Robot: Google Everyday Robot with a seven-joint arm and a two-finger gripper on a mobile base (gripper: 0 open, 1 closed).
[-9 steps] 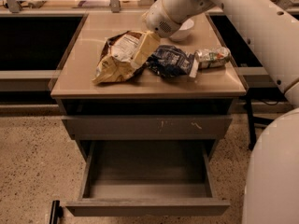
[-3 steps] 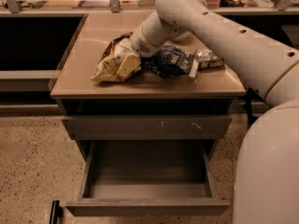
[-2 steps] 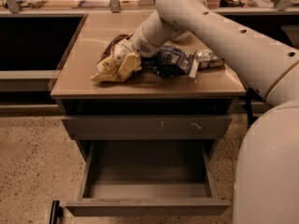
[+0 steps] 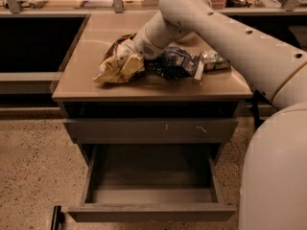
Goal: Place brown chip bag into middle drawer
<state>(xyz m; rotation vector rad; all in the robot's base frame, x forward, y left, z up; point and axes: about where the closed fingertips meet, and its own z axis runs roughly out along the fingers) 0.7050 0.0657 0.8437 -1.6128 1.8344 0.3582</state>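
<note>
- Locate the large crinkled dark brown and pale yellow chip bag (image 4: 116, 67) on the tan counter (image 4: 91, 38). It lies on its side, left of centre, near the front edge.
- Locate the tool (image 4: 128, 52) at the end of the robot's white arm (image 4: 216, 30). It sits at the upper right part of the brown chip bag and is in contact with it.
- You cannot tell from this view whether the tool is apart, together or clamped on the bag; the wrist and the bag's folds hide its working end.
- Note that the arm reaches in from the upper right, crossing above the counter's rear half.
- Find the smaller dark blue snack bag (image 4: 175, 62) just to the right of the brown chip bag, with the arm passing behind it.
- Find the small silver-green can (image 4: 214, 60) to the right of the blue bag, touching or just beside it.
- Observe the closed grey drawer front with pale scratch marks (image 4: 151, 130) directly under the counter.
- Observe the wide grey metal middle drawer (image 4: 151, 212) below it. It is pulled out towards you, and its deep grey interior is exposed.
- Confirm that the brown chip bag is on the counter, well apart from the middle drawer and not in it.
</note>
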